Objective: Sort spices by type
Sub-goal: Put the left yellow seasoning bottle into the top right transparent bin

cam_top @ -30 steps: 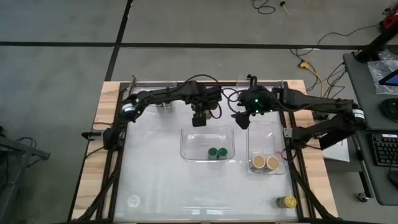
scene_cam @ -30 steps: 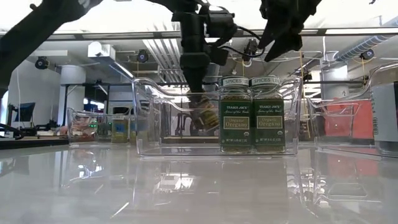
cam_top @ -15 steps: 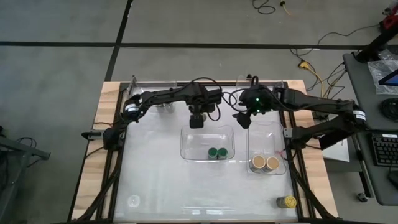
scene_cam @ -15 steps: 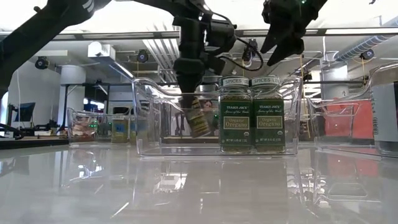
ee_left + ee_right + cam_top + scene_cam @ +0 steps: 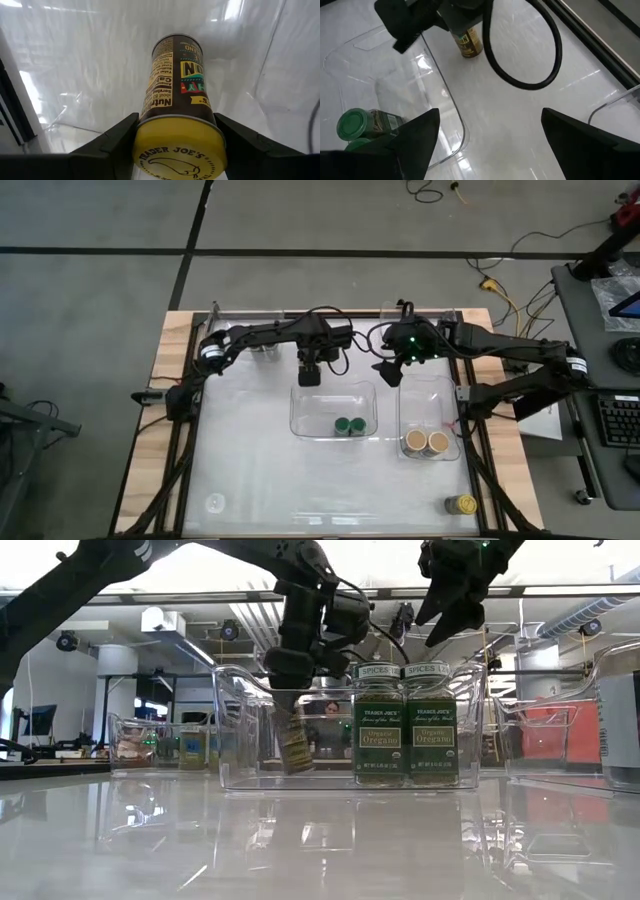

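My left gripper is clamped on a yellow-lid spice jar, holding it by the lid end just behind the back wall of the middle clear tray. In the low view the jar hangs tilted, and I can't tell if it touches the table. Inside that tray sit 2 green-lid oregano jars, upright and touching. My right gripper hovers near the tray's back right corner, fingers spread, nothing in them. Right of the middle tray, another clear tray holds 2 tan-lid jars. A second yellow-lid jar stands alone, well off toward the front right.
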`<state>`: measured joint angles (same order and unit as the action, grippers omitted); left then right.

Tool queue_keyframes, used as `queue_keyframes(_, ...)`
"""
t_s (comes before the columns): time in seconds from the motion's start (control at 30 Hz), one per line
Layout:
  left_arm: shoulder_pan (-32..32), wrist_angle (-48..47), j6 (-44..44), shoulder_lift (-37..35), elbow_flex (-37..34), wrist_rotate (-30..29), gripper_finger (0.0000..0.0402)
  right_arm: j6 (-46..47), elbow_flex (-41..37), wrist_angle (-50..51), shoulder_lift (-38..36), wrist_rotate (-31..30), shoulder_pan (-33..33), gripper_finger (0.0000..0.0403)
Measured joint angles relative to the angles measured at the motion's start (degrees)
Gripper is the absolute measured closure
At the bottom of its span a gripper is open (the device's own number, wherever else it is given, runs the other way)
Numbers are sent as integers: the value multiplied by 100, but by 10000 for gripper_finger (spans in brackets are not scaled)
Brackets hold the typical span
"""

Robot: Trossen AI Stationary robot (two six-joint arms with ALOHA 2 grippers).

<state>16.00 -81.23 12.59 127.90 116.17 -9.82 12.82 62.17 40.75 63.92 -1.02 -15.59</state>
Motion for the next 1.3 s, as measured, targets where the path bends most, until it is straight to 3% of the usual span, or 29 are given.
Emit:
queue_keyframes(0.33, 1, 98, -21, -17, 40, -7, 129, -86, -9, -26, 0, 0, 2, 59)
queue_keyframes(0.7, -14, 90, -114, -41, 326, 32, 126, -263, -9, -92, 0, 54, 4, 48)
queue_keyframes(0.87, -21, -96, -305, -98, 650, 189, 125, -768, -9, -142, 2, 168, 7, 48)
queue_keyframes(1.13, -21, -42, -910, -958, 419, 327, 125, -1291, 273, -157, 396, 434, 25, 48)
queue_keyframes(1.3, -19, 412, -1567, -1791, -340, 206, 125, -1495, 749, -169, 1018, 466, 76, 48)
